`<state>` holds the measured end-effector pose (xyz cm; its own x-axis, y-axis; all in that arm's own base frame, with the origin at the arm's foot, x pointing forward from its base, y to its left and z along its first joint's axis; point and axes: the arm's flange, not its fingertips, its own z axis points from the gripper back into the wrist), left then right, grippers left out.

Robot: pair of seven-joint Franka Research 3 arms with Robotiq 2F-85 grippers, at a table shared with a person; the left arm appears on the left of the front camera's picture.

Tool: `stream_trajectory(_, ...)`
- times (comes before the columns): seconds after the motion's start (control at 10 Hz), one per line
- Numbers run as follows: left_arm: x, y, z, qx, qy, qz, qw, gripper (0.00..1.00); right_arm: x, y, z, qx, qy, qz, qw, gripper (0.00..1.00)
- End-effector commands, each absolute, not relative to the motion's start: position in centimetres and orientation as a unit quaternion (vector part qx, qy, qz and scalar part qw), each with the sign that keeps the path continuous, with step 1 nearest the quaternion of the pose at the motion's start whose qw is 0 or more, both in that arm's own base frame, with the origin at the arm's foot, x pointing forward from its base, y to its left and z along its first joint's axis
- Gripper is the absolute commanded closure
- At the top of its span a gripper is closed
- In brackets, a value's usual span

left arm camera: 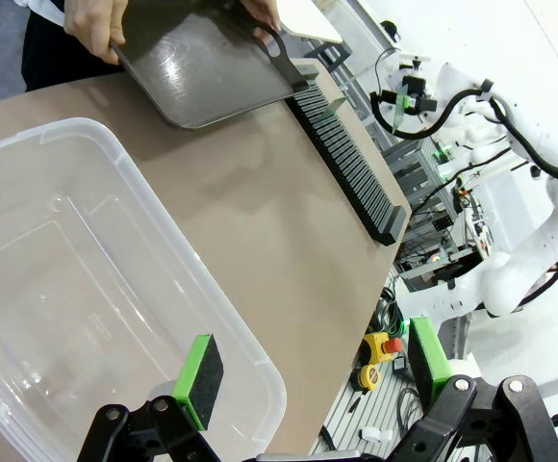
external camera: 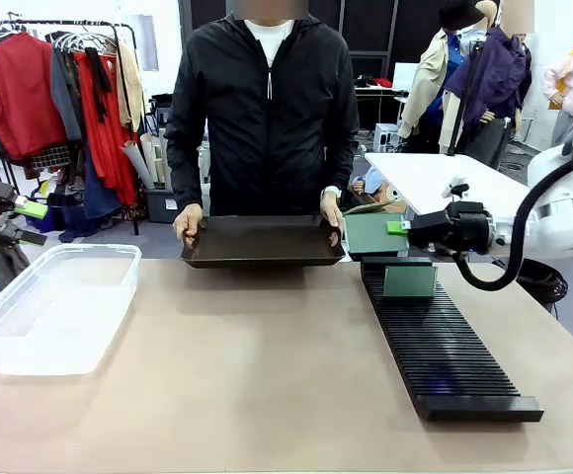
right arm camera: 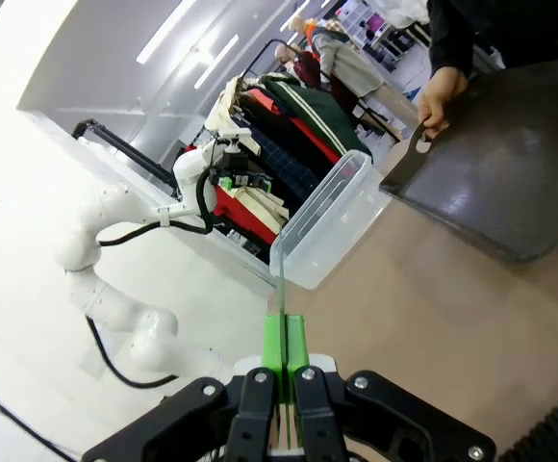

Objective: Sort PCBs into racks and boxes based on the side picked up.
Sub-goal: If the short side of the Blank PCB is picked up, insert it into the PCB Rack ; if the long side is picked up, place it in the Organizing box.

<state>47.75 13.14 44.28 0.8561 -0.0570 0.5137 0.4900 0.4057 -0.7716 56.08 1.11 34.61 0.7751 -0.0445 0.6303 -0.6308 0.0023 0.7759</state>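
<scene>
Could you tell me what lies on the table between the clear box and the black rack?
Bare tabletop separates the box from the rack in the front view; the tray the person holds sits beyond that stretch.

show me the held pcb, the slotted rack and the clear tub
held PCB (external camera: 370, 234): front view, middle of its green face, beside the right end effector's pads.
slotted rack (external camera: 447, 357): front view, bare ribs in its near half.
clear tub (external camera: 30, 367): front view, near wall.
</scene>
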Motion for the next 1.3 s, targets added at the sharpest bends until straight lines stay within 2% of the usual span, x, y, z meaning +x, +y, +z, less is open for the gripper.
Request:
stream_trajectory(0.0, 47.6, 13.1, 44.5, -0.517, -0.209, -0.167, 0.813, 0.0, 53.8, -0.3, 34.1, 0.671, -0.267, 0.243, 0.648, 1.0)
stream_trajectory(0.6, 47.6, 13.1, 44.5, -0.517, -0.209, -0.167, 0.813, 0.0, 49.3, -5.4, 32.5, 0.674, -0.304, 0.252, 0.624, 1.0)
stream_trajectory(1.2, 47.6, 13.1, 44.5, -0.517, -0.209, -0.167, 0.813, 0.0, 46.1, -8.8, 30.7, 0.642, -0.324, 0.272, 0.639, 1.0)
